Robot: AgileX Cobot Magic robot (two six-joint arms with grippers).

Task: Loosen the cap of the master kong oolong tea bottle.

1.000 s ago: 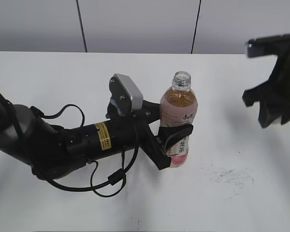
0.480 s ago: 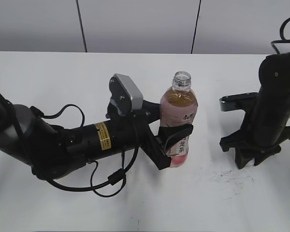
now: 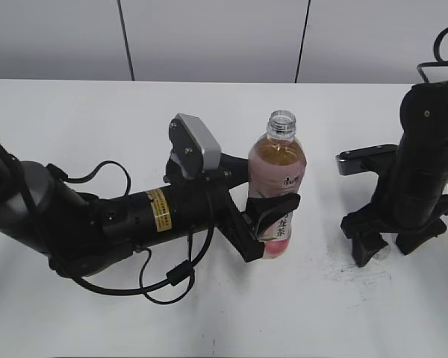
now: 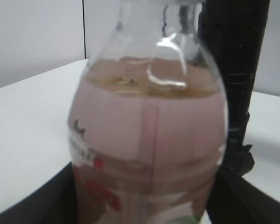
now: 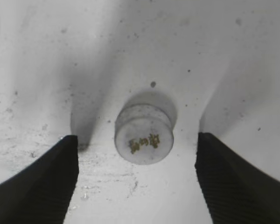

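**Cap off, lying on bench**

Left claw (image 3: 272, 224) opening to let go round lower body of the master kong oolong tea bottle (image 3: 277, 186), upright on white bench (image 3: 75, 127), neck bare. Right claw (image 3: 388, 242) released, pointing down w/ fingers spread either side of the cap (image 5: 144, 133), which sits on bench btwn them, untouched.

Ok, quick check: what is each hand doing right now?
Left hand: opening to release the master kong oolong tea bottle.
Right hand: open, empty; the cap lies on the table between its fingers.
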